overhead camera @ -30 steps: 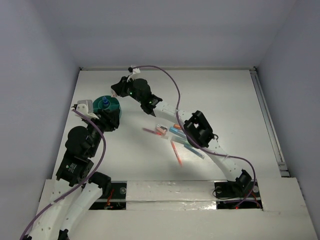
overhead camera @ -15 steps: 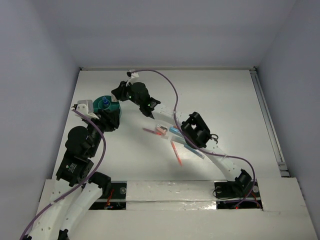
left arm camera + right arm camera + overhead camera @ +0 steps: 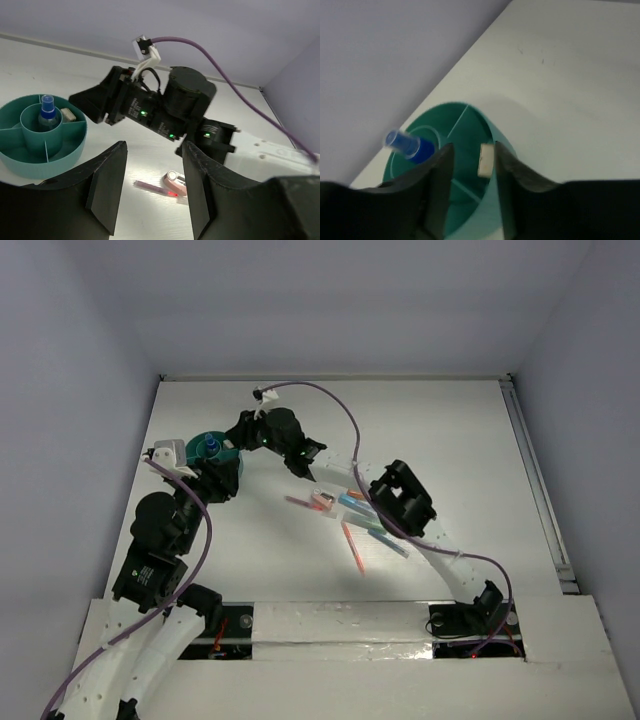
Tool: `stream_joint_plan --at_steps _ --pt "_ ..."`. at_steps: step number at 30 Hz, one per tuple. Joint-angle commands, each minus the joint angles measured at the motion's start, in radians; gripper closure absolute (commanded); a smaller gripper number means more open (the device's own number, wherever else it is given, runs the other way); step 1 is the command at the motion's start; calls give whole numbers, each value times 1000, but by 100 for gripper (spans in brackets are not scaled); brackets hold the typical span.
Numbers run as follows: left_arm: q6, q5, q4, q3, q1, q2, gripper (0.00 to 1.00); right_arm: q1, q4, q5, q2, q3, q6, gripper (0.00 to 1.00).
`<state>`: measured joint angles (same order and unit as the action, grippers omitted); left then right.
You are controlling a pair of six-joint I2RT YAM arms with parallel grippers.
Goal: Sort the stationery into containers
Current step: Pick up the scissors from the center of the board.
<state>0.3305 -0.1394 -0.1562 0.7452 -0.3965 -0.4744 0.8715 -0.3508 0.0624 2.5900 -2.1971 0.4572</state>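
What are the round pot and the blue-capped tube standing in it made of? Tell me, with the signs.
The pot looks like moulded plastic: even teal colour throughout, thin smooth walls and dividers, and a soft, half-matt sheen. The tube in its middle well is probably plastic too: the blue cap looks glossy and slightly see-through. Its body is mostly hidden by the well, so that part is less sure.

A blue-capped tube (image 3: 48,111) is held upright in the teal pot's (image 3: 75,146) middle compartment, a pale item (image 3: 67,115) in an outer one. The right gripper (image 3: 91,105) is poised near the rim. A pink pen (image 3: 150,187) is framed by the left gripper's (image 3: 154,150) parted fingers.
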Motion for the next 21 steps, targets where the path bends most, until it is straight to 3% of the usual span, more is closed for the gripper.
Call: stream_joint_plan --at_steps 1,2,4,7,11,14,16,17,21 --pt "1 1 43 -9 7 -7 55 7 -112 -16 -258 179 -46 61" --pt "1 3 43 -9 7 -7 56 -3 -111 -36 -351 307 -69 84" --pt "1 7 46 -10 7 -7 56 -12 -76 -50 -436 431 -94 100" --pt "2 18 47 -10 7 -7 65 -35 31 -56 -563 608 -126 100" --pt "4 26 50 -9 16 -12 79 -58 327 -36 -640 712 -167 100" --pt "4 23 47 -7 16 -23 91 -58 490 -47 -692 760 -195 96" --pt "5 24 44 -6 16 -30 93 -58 538 -53 -728 810 -210 81" --pt "5 27 44 -7 16 -32 93 -58 555 -55 -752 819 -227 67" --pt "5 41 46 -7 16 -33 91 -58 688 -49 -745 789 -290 45"
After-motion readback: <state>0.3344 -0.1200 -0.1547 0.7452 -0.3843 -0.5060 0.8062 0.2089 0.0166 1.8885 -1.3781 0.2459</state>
